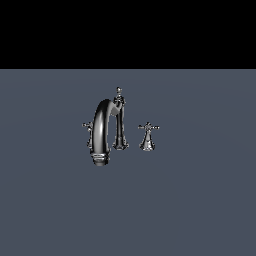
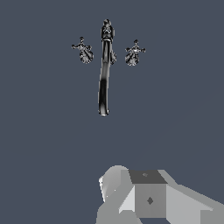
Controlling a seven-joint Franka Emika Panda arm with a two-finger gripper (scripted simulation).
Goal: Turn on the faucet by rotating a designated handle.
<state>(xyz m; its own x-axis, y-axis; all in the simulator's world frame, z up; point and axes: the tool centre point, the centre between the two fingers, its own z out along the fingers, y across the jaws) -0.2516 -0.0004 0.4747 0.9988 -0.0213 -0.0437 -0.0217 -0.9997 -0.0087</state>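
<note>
The faucet (image 1: 103,125) is dark glossy chrome and stands on a flat grey-blue surface. Its arched spout ends in a ribbed nozzle (image 1: 100,160), and a finial (image 1: 119,91) tops its column. One cross-shaped handle (image 1: 148,128) stands apart on the exterior view's right. The other handle (image 1: 88,126) is partly hidden behind the spout. The wrist view shows the spout (image 2: 104,74) from above with a handle on each side (image 2: 83,50) (image 2: 134,52). Only grey blocky parts of my gripper (image 2: 148,192) show there, well away from the faucet. Its fingers cannot be made out. The arm does not show in the exterior view.
The grey-blue surface (image 1: 200,200) spreads flat around the faucet on all sides. A black band fills the upper part of the exterior view.
</note>
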